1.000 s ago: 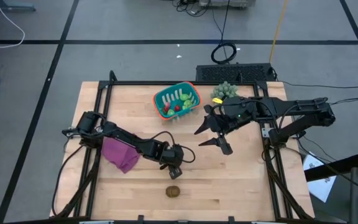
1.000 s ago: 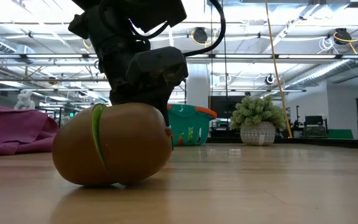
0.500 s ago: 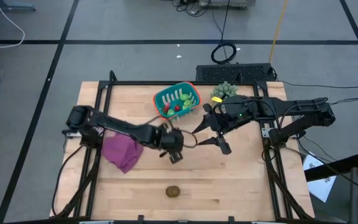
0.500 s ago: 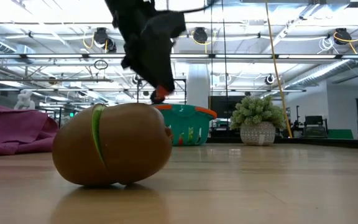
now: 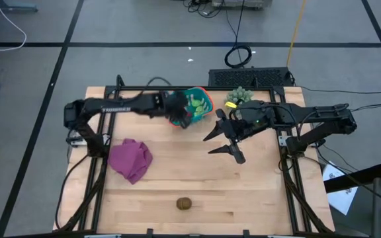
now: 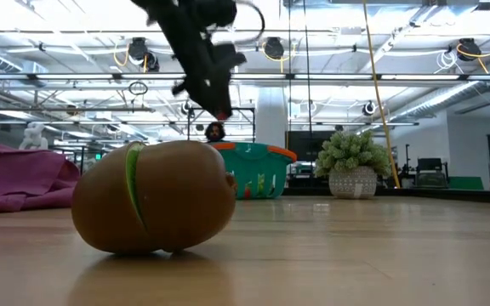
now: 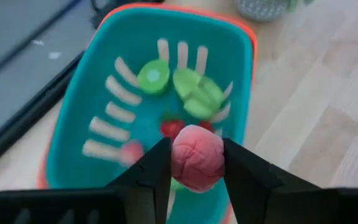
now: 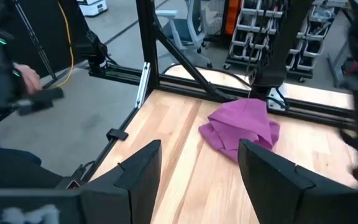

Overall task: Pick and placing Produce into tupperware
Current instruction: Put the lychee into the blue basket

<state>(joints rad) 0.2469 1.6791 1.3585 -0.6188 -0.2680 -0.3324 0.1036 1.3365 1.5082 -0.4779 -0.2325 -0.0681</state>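
Note:
The teal basket [image 5: 192, 104] stands near the table's far edge; in the left wrist view its floor [image 7: 135, 118] holds light green pieces [image 7: 191, 93] and small red ones [image 7: 171, 128]. My left gripper [image 7: 196, 163] hangs above the basket's left part, shut on a small pink-red fruit [image 7: 196, 160]; in the low view it [image 6: 219, 110] is well above the basket [image 6: 258, 170]. The brown oval [image 5: 184, 203] lies on its side near the table's near edge, filling the low view [image 6: 153, 197]. My right gripper [image 5: 222, 140] is open, right of the basket. My left gripper pinches the pink-red fruit [image 7: 197, 149] between its two fingers, one finger on each side. The fingers [image 6: 215, 93] point down from above. The fruit is lifted clear, above the basket's inside.
A crumpled purple cloth [image 5: 130, 159] lies on the table's left part, also seen in the right wrist view [image 8: 244, 127]. A spiky pale-green plant in a pot [image 5: 239, 97] stands at the far edge, right of the basket. Black frame rails [image 5: 104, 132] run along the table's sides.
My left arm has lifted from the table's middle, near the brown oval, and swung toward the far edge, carrying the red fruit up over the basket. My right gripper has barely moved.

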